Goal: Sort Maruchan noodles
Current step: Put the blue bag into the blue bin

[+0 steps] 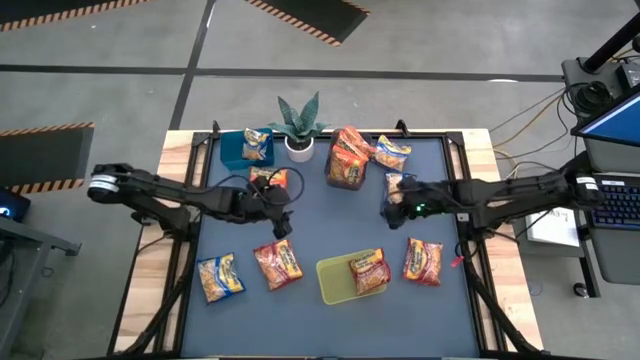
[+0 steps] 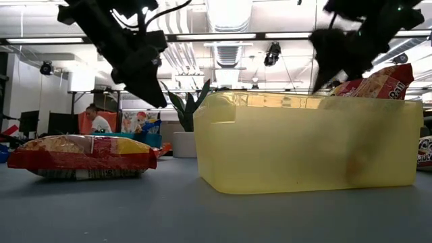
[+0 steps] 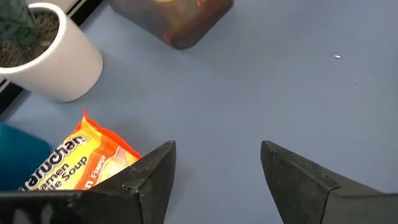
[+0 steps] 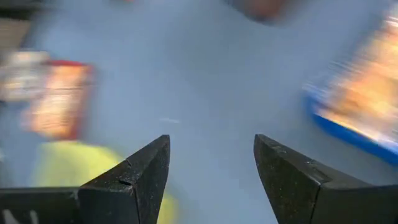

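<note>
From above I see my left gripper (image 1: 283, 222) over the blue surface (image 1: 330, 215) at centre left, just below an orange packet (image 1: 268, 179). My right gripper (image 1: 393, 208) sits at centre right. The yellow-green bin (image 1: 333, 281) at lower centre holds one red packet (image 1: 369, 271). The blue bin (image 1: 234, 151) at upper left holds another packet (image 1: 256, 145), beside a potted plant (image 1: 298, 125).

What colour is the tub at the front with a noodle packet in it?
Translucent yellow-green tub, clearest in the low view.

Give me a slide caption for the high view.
Both open tools, left and right, hover empty mid-table clear of the yellow-green bin.
</note>
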Robot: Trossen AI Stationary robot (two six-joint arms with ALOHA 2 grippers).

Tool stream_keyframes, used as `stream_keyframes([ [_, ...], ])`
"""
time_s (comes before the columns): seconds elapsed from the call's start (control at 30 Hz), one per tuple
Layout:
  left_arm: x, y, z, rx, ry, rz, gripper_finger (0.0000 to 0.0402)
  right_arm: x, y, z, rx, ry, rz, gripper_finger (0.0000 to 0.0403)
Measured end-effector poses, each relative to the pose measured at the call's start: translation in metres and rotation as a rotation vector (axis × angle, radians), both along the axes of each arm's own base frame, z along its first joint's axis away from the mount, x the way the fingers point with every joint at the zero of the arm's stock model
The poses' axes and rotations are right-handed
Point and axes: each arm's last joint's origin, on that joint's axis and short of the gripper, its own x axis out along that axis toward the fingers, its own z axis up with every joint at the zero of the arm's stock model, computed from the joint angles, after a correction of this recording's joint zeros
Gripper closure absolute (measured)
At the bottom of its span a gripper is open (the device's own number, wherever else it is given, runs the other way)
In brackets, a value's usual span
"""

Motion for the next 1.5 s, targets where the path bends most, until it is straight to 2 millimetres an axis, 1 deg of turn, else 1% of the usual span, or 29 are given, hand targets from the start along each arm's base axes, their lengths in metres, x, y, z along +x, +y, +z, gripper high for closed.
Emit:
stream_keyframes([
  [0.07, 0.003, -0.001, 0.003, 0.004, -0.008, -0.01, 0.0188, -0.003, -0.003, -0.004, -0.021, 0.146, -0.047, 0.0184],
  [0.13, 0.003, -0.002, 0.004, 0.01, -0.004, -0.019, 0.019, 0.002, -0.004, -0.002, -0.06, 0.224, -0.054, 0.0184],
  [0.17, 0.003, -0.002, 0.004, 0.012, -0.003, -0.022, 0.0191, 0.006, -0.005, 0.001, -0.093, 0.249, -0.021, 0.0184],
  [0.23, 0.003, -0.002, 0.005, 0.016, -0.005, -0.027, 0.0192, 0.015, -0.005, 0.004, -0.191, 0.31, 0.129, 0.0184],
  [0.27, 0.003, -0.002, 0.006, 0.02, -0.006, -0.031, 0.0192, 0.019, -0.004, 0.003, -0.245, 0.347, 0.244, 0.0184],
  [0.33, 0.002, -0.002, 0.007, 0.027, -0.005, -0.042, 0.0192, 0.024, -0.001, -0.006, -0.346, 0.461, 0.474, 0.0184],
  [0.4, 0.002, -0.003, 0.008, 0.033, -0.003, -0.052, 0.0192, 0.026, 0.001, -0.017, -0.447, 0.59, 0.574, 0.0184],
  [0.47, 0.002, -0.003, 0.008, 0.033, -0.003, -0.055, 0.0192, 0.027, -0.001, -0.027, -0.526, 0.719, 0.603, 0.0184],
  [0.53, 0.002, -0.004, 0.007, 0.033, -0.002, -0.058, 0.0192, 0.029, -0.003, -0.036, -0.556, 0.799, 0.607, 0.0184],
  [0.73, 0.002, -0.005, 0.007, 0.043, 0.003, -0.072, 0.0192, 0.034, -0.003, -0.057, -0.539, 0.891, 0.634, 0.0184],
  [0.93, 0.002, -0.005, 0.007, 0.045, 0.004, -0.073, 0.0192, 0.038, -0.005, -0.068, -0.604, 0.957, 0.586, 0.0188],
  [1.0, 0.002, -0.005, 0.007, 0.045, 0.003, -0.073, 0.0192, 0.039, -0.005, -0.07, -0.603, 0.961, 0.587, 0.02],
  [1.1, 0.002, -0.005, 0.007, 0.046, 0.004, -0.073, 0.0192, 0.039, -0.005, -0.071, -0.602, 0.964, 0.589, 0.0236],
  [1.4, 0.002, -0.005, 0.007, 0.051, 0.005, -0.077, 0.0192, 0.041, -0.004, -0.072, -0.591, 0.945, 0.616, 0.0381],
  [1.5, 0.002, -0.004, 0.009, 0.069, 0.0, -0.063, 0.0192, 0.041, -0.004, -0.07, -0.582, 0.935, 0.627, 0.0392],
])
